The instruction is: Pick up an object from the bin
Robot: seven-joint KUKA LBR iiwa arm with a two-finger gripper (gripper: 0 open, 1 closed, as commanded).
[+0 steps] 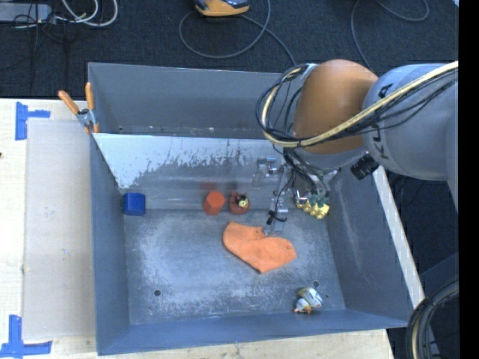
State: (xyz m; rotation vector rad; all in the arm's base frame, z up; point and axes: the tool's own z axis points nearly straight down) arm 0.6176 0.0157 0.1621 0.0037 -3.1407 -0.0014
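Observation:
My gripper (275,217) hangs below the orange wrist cover in the right middle of the bin, its one visible fingertip just above the upper right edge of an orange cloth (258,247). The cloth lies flat and crumpled on the bin floor. A small dark red round thing (239,203) and an orange-red block (214,202) sit side by side to the left of the fingertip, near the back wall. Nothing shows between the fingers.
A blue cube (134,203) rests at the left by the back wall. A small silver and yellow object (307,299) lies near the front right corner. The arm and its cables cover the bin's right rear part.

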